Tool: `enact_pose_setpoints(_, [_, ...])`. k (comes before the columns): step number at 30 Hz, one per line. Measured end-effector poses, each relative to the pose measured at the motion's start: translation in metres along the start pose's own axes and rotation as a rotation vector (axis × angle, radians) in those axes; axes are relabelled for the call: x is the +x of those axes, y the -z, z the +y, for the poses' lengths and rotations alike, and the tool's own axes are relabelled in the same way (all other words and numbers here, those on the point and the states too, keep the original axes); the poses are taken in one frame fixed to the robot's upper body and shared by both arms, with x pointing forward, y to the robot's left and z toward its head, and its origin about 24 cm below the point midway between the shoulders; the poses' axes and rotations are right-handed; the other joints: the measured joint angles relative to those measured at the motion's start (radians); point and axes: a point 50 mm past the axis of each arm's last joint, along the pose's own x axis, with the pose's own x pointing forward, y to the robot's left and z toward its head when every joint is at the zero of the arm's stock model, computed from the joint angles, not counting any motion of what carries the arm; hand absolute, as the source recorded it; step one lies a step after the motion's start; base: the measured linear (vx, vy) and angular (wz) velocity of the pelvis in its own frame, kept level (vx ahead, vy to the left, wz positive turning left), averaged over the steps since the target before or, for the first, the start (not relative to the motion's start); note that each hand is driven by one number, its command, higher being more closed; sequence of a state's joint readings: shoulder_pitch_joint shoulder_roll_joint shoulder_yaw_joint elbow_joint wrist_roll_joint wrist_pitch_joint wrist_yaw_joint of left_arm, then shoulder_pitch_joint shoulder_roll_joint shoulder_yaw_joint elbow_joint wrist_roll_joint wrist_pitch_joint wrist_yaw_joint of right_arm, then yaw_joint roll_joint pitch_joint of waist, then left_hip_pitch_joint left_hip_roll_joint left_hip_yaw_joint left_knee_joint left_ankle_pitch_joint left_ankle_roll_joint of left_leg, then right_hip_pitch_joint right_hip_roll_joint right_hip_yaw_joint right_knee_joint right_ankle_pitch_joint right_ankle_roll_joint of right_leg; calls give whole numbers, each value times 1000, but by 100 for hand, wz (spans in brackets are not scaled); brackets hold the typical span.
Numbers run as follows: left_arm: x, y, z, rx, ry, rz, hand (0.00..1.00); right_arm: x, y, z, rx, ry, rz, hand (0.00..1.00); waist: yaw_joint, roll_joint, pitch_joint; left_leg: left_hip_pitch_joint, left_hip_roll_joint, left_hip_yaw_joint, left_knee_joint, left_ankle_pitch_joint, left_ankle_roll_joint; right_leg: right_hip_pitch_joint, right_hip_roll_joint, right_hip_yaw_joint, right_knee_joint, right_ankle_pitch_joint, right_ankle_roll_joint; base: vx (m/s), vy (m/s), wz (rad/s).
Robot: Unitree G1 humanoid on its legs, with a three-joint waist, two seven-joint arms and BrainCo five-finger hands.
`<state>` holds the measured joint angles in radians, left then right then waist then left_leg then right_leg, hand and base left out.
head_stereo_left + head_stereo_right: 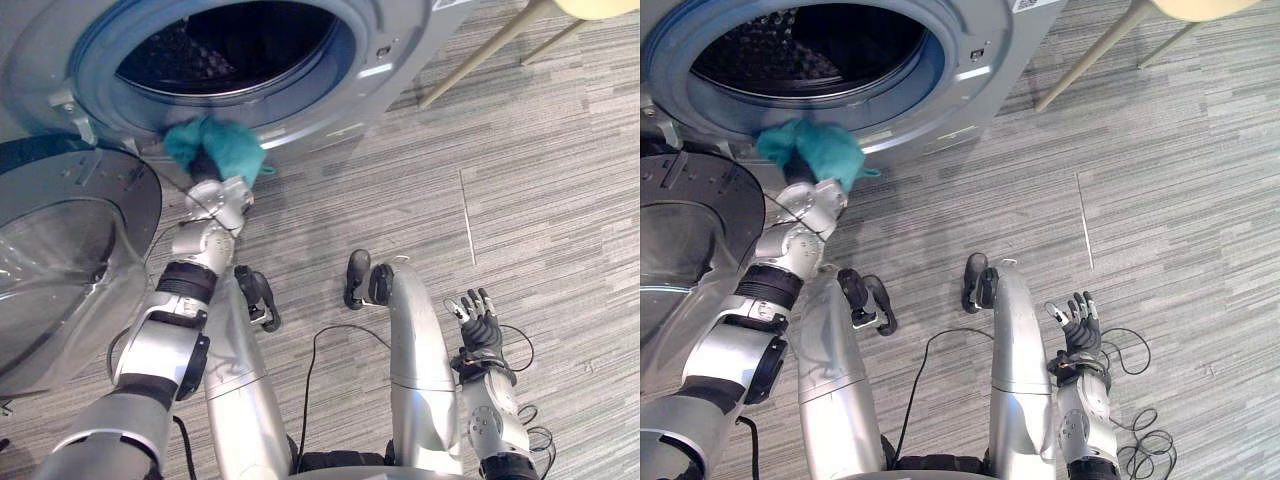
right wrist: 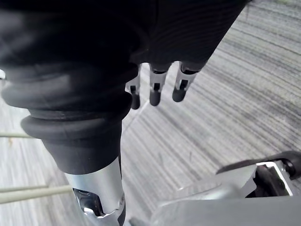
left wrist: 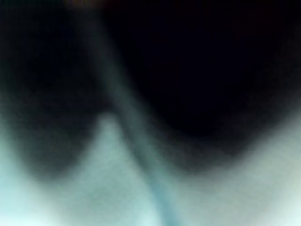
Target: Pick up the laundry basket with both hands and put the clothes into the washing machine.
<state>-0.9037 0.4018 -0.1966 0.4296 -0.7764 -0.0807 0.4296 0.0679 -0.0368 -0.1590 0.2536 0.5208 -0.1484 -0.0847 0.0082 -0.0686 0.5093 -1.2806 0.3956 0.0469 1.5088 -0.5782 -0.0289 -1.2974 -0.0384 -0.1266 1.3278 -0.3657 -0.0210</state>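
1. While the left hand [image 1: 207,166] sits bunched under the cloth [image 1: 215,145] at the lower lip of the washer [image 1: 340,95], I cannot tell whether it grips the cloth or merely carries it. The teal cloth lies on the lip, just short of the drum [image 1: 230,45] and not yet inside.
2. The right hand [image 1: 480,328] hangs low, well apart from the washer. Its fingers [image 2: 155,92] are straight, slightly spread and hold nothing, with the floor [image 1: 520,180] past their tips.
3. Main risk, as I judge it: the cloth is perched on a sloping rim. If the hand lets go here, or pulls away before pushing deeper, the bundle may slide off and drop to the floor in front of the washer.
4. Second risk: part of the cloth may drape over the lip and be trapped when the door [image 1: 60,250] closes, since it is not fully past the opening.
5. Third risk: the open door stands just beside the left forearm, so a sideways swing of that arm could knock it.
6. The floor is grey striped carpet laid in tiles with thin seams, and looks flat and dry. A dropped cloth would simply lie there, needing another pick.
7. Far beyond the right fingers, pale furniture legs [image 1: 480,55] slant near the washer's corner, well apart from both hands
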Motion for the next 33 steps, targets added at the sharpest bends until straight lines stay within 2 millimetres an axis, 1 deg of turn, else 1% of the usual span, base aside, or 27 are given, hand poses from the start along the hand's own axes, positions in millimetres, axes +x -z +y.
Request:
enact_pose_setpoints(1, [-4, -39, -36, -96, 159, -169, 100, -1, 2, 3, 14, -2, 1, 0, -12, -4, -3, -14, -9, -13, -1, 3, 5, 0, -9, -12, -2, 0, 0, 7, 3, 23])
enact_pose_setpoints(2, [-12, -75, -65, -191, 281, -319, 100, -2, 5, 8, 25, -8, 12, 0, -28, -14, -11, -21, -19, -18, -8, 10, 10, 0, -22, -21, -2, -2, -3, 12, -11, 25])
enact_pose_setpoints(3, [-12, -74, -66, -234, 247, -306, 100, -3, 7, 9, 29, -8, 18, 0, -34, -17, -17, -22, -22, -18, -13, 11, 12, 0, -28, -25, -3, -3, -5, 25, -27, 25])
enact_pose_setpoints(4, [-15, -59, -56, -279, 199, -278, 100, -3, 8, 11, 33, -9, 20, 0, -52, -18, -26, -21, -30, -16, -22, 13, 12, 0, -37, -27, -5, -5, -7, 27, -31, 11])
enact_pose_setpoints(5, [-20, -51, -53, -301, 185, -268, 100, -3, 8, 11, 33, -8, 20, 0, -51, -19, -27, -18, -30, -14, -25, 13, 12, 2, -37, -28, -6, -6, -8, 36, -40, 10])
enact_pose_setpoints(7, [-33, -28, -50, -393, 138, -211, 100, -2, 7, 10, 29, 8, 19, 0, -44, -19, -27, -10, -37, -16, -35, 18, 12, 13, -50, -39, -5, -10, -15, 37, -54, 18])
enact_pose_setpoints(8, [-39, -11, -42, -424, 88, -172, 100, 0, 6, 12, 30, 7, 14, 0, -45, -19, -27, 10, -49, -19, -45, 21, 8, 31, -56, -42, -3, -12, -18, 27, -58, 33])
enact_pose_setpoints(9, [-45, 3, -32, -426, 38, -138, 100, 1, 5, 14, 30, 7, 10, 0, -46, -19, -27, 36, -52, -17, -57, 22, 6, 55, -65, -45, -5, -16, -21, 16, -88, 38])
enact_pose_setpoints(11, [-66, 43, 2, -403, -104, -41, 100, 4, 9, 21, 22, -10, 27, 0, -43, -20, -28, 110, -68, -15, -100, 34, -2, 132, -72, -48, -34, -40, -16, -12, -119, 39])
enact_pose_setpoints(12, [-76, 57, 15, -384, -153, -1, 100, 4, 13, 22, 18, -10, 41, 0, -37, -20, -28, 135, -71, -16, -122, 36, -4, 160, -74, -54, -50, -44, -16, -29, -101, 33])
enact_pose_setpoints(13, [-82, 65, 23, -374, -177, 27, 100, 4, 14, 21, 16, -7, 49, 0, -32, -20, -30, 149, -77, -17, -137, 42, -7, 174, -77, -58, -60, -45, -17, -27, -106, 32])
enact_pose_setpoints(15, [-104, 89, 45, -335, -255, 121, 100, 3, 21, 18, 9, 8, 80, 0, -14, -20, -45, 185, -98, -17, -191, 66, -13, 210, -90, -67, -89, -47, -20, -18, -142, 39])
enact_pose_setpoints(16, [-113, 97, 54, -309, -282, 151, 100, 3, 24, 18, 7, 11, 91, 0, -5, -20, -46, 209, -105, -16, -216, 79, -16, 236, -99, -75, -102, -48, -23, 5, -139, 38])
enact_pose_setpoints(18, [-121, 103, 59, -276, -276, 172, 100, 3, 29, 17, 3, 15, 111, 0, 9, -20, -58, 235, -118, -20, -249, 100, -25, 270, -107, -92, -121, -50, -29, 12, -102, 33])
enact_pose_setpoints(20, [-120, 102, 61, -267, -269, 164, 100, 4, 28, 20, 9, 7, 108, 0, 12, -18, -71, 253, -119, -22, -271, 111, -36, 290, -107, -100, -138, -50, -31, 12, -66, 15])
enact_pose_setpoints(23, [-114, 97, 61, -253, -267, 139, 100, 3, 29, 22, 13, 5, 108, 0, 7, -13, -93, 272, -118, -19, -289, 114, -39, 307, -104, -103, -155, -48, -34, 11, -19, -1])
enact_pose_setpoints(25, [-104, 91, 58, -249, -257, 112, 100, 3, 29, 22, 13, 5, 109, 0, 6, -11, -96, 280, -115, -18, -297, 114, -39, 314, -100, -105, -164, -46, -36, 14, -11, -4])
enact_pose_setpoints(26, [-93, 83, 55, -252, -246, 83, 100, 4, 29, 22, 13, 3, 108, 0, 4, -11, -96, 279, -112, -18, -297, 113, -39, 314, -96, -106, -169, -46, -37, 5, -10, -6])
enact_pose_setpoints(27, [-88, 79, 54, -251, -241, 71, 100, 4, 29, 23, 12, 0, 109, 0, 4, -11, -96, 278, -105, -17, -297, 113, -39, 313, -91, -106, -172, -44, -37, 2, -19, -19])
enact_pose_setpoints(28, [-78, 71, 55, -242, -238, 44, 100, 3, 31, 26, 9, -14, 115, 0, 4, -11, -96, 276, -92, -17, -295, 113, -40, 313, -77, -106, -182, -40, -37, 2, -13, -22])
enact_pose_setpoints(30, [-65, 61, 53, -231, -224, 15, 100, 3, 32, 28, 11, -20, 118, 0, 4, -11, -97, 268, -79, -14, -295, 112, -40, 306, -61, -105, -197, -29, -40, 1, -6, -28])
enact_pose_setpoints(31, [-62, 59, 53, -228, -225, 9, 100, 2, 32, 28, 12, -20, 120, 0, 4, -10, -106, 253, -73, -12, -294, 113, -40, 292, -54, -104, -201, -24, -41, 0, -6, -33])
enact_pose_setpoints(33, [-58, 62, 52, -231, -235, 19, 100, 3, 32, 30, 14, -22, 118, 0, 5, -11, -111, 228, -58, -9, -281, 112, -39, 266, -42, -101, -203, -17, -40, -7, -9, -25])
